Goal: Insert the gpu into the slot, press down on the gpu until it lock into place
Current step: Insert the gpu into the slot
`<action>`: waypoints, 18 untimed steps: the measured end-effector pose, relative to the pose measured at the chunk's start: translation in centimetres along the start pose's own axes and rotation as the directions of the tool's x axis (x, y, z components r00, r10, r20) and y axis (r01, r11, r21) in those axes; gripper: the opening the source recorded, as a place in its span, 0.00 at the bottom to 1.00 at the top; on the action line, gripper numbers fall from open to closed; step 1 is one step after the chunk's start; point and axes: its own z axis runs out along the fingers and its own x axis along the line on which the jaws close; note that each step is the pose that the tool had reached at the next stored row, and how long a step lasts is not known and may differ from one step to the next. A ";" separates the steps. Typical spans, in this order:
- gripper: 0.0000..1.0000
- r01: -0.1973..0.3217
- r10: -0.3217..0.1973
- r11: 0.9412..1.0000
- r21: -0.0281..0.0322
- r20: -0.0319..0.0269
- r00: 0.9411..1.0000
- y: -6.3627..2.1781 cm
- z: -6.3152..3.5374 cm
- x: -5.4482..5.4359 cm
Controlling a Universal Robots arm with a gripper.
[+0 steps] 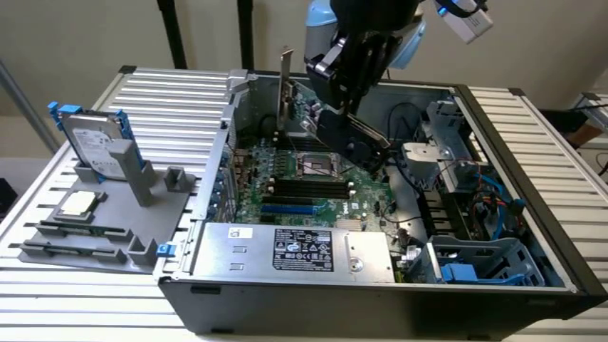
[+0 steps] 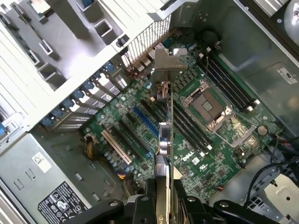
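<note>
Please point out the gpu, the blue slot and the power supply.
gpu (image 2: 170, 58): wrist view, metal end bracket.
slot (image 2: 145, 123): wrist view, middle of blue strip.
power supply (image 1: 228, 256): exterior view, silver top face.

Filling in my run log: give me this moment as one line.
gripper: shut on gpu | gpu: held on edge above motherboard | slot: empty | insertion: not yet done

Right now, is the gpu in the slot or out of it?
Out. The hand holds the gpu up, clear of the blue slot, which lies bare along its visible length.
</note>
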 end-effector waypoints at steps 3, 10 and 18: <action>0.26 0.045 -0.045 0.999 0.003 0.009 0.999 0.00 0.03 0.0; 0.26 0.157 -0.157 0.988 0.008 0.024 0.987 -0.01 0.15 0.0; 0.26 0.299 -0.299 0.954 0.011 0.029 0.954 -0.02 0.41 0.0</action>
